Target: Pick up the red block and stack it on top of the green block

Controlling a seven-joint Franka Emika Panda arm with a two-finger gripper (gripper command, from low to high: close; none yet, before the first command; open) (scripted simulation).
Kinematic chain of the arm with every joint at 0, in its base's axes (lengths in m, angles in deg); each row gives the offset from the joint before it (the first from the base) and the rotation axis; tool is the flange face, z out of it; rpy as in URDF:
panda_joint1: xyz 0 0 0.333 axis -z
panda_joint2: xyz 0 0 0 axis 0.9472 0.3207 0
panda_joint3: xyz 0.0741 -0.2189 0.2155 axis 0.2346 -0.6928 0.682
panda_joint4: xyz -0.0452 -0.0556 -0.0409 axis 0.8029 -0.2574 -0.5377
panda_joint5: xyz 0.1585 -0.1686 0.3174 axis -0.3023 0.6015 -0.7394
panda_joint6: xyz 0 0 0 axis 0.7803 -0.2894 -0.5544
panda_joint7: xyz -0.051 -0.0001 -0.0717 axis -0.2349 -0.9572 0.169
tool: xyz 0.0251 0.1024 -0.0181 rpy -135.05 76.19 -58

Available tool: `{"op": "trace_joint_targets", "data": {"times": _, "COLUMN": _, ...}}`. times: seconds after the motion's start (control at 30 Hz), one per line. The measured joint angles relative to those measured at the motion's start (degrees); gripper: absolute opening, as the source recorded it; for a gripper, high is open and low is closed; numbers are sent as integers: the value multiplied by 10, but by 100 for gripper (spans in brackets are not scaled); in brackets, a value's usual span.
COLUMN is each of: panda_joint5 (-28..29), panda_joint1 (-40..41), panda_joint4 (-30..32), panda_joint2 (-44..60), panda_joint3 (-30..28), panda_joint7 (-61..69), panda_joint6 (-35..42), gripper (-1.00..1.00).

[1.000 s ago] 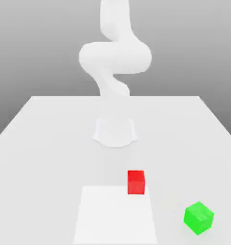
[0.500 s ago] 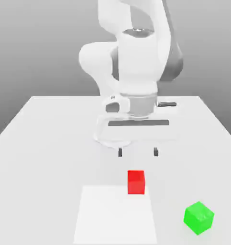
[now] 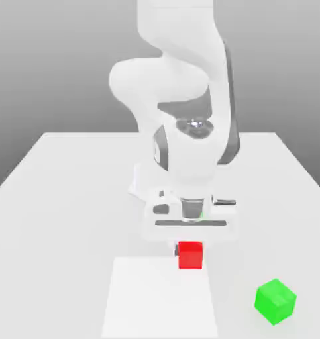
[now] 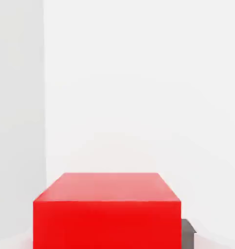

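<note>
While the green block [image 3: 275, 301] sits apart toward the exterior view's right, the white arm's gripper [image 3: 190, 253] points down, its fingers closed around the red block [image 3: 190, 256].

In the exterior view, looks across the table [image 3: 56, 232] from opposite the arm's base [image 3: 146, 182], facing the arm [image 3: 195, 155] and tilted down, set well back to take in both blocks. In the hand view, looks from the hand toward the tabletop, very close to the red block [image 4: 107, 223]. Shares that block and some pale surface around it between both views.
</note>
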Motion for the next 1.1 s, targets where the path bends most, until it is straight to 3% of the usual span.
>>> {"op": "trace_joint_targets", "data": {"times": 0.2, "panda_joint5": -42, "panda_joint1": 7, "panda_joint4": 13, "panda_joint2": -102, "panda_joint3": 19, "panda_joint7": 31, "panda_joint6": 89, "gripper": -100}}
{"op": "trace_joint_targets", "data": {"times": 0.37, "panda_joint5": -31, "panda_joint1": 3, "panda_joint4": 6, "panda_joint2": -163, "panda_joint3": 20, "panda_joint7": 48, "panda_joint6": 156, "gripper": -100}}
{"op": "trace_joint_targets", "data": {"times": 0.6, "panda_joint5": 12, "panda_joint1": -28, "panda_joint4": -98, "panda_joint2": -115, "panda_joint3": 36, "panda_joint7": 162, "panda_joint6": 211, "gripper": -100}}
{"op": "trace_joint_targets", "data": {"times": 0.93, "panda_joint5": -4, "panda_joint1": -70, "panda_joint4": -253, "panda_joint2": -31, "panda_joint3": 82, "panda_joint7": 385, "panda_joint6": 286, "gripper": -100}}
{"op": "trace_joint_targets", "data": {"times": 1.1, "panda_joint5": 22, "panda_joint1": -80, "panda_joint4": -276, "panda_joint2": 58, "panda_joint3": 75, "panda_joint7": 394, "panda_joint6": 222, "gripper": -100}}
